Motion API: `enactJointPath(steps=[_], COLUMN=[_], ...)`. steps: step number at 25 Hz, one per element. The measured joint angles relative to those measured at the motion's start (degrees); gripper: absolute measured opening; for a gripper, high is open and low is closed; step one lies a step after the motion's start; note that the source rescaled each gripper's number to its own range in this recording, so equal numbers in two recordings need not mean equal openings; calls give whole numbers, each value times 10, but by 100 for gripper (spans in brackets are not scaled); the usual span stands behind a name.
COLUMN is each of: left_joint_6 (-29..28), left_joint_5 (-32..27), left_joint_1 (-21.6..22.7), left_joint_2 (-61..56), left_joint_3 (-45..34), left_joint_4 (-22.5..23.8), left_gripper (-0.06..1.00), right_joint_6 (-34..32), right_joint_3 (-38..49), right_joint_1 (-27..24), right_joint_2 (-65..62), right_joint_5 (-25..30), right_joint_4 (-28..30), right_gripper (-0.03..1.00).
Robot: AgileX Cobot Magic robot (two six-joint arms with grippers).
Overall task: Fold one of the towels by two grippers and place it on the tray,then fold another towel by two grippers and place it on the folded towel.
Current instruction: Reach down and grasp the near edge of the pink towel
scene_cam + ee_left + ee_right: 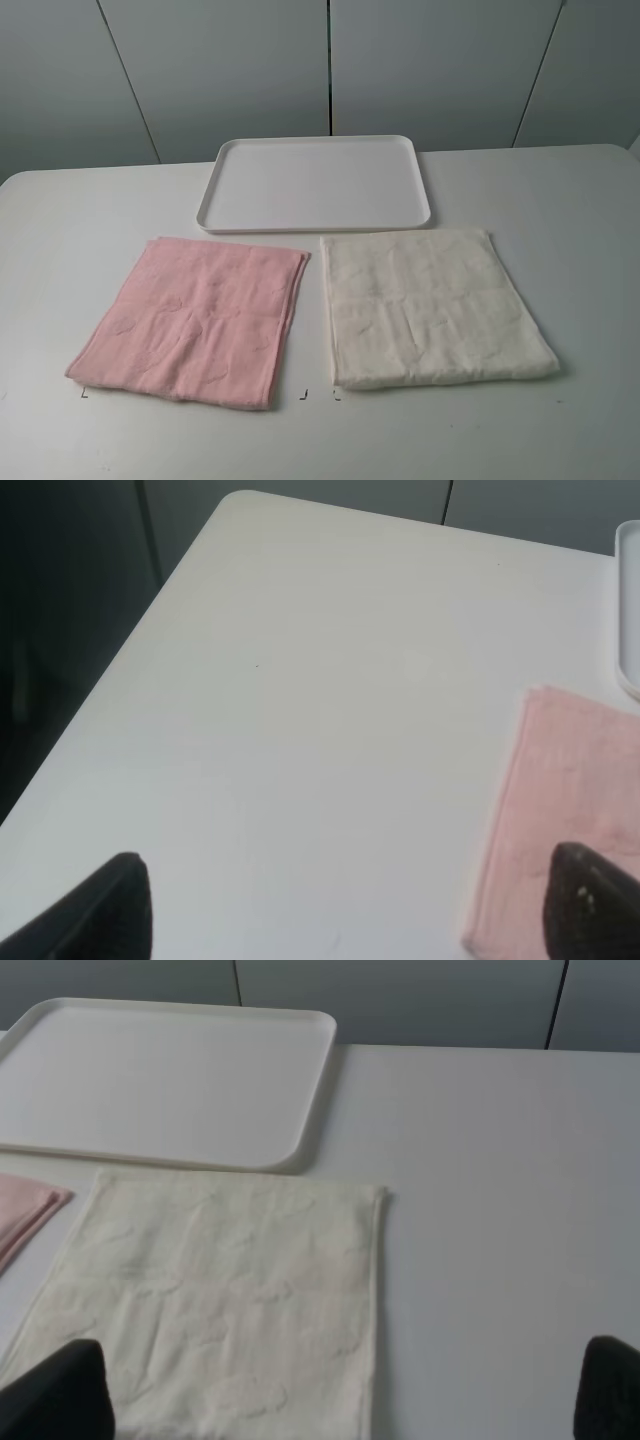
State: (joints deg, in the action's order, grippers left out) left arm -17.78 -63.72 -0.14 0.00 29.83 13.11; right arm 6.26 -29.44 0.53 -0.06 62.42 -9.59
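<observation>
A pink towel lies flat on the white table at front left. A cream towel lies flat beside it at front right. An empty white tray sits behind them. Neither arm shows in the exterior high view. My left gripper is open and empty above bare table, with the pink towel's corner by one fingertip. My right gripper is open and empty above the cream towel, with the tray beyond it.
The white table is bordered by grey wall panels at the back. Its left corner and edge show in the left wrist view. Small marks sit on the table near the towels' front edges.
</observation>
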Motion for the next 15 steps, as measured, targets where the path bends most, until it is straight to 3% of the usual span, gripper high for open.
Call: enactJointPath(steps=[15], left_joint_6=[0], left_joint_5=[0], left_joint_1=[0], left_joint_2=[0], left_joint_3=[0], left_joint_4=[0], left_gripper=[100], right_joint_6=[0], right_joint_3=[0], right_joint_1=[0], right_joint_2=[0], right_joint_5=[0], right_joint_4=[0], right_gripper=[100])
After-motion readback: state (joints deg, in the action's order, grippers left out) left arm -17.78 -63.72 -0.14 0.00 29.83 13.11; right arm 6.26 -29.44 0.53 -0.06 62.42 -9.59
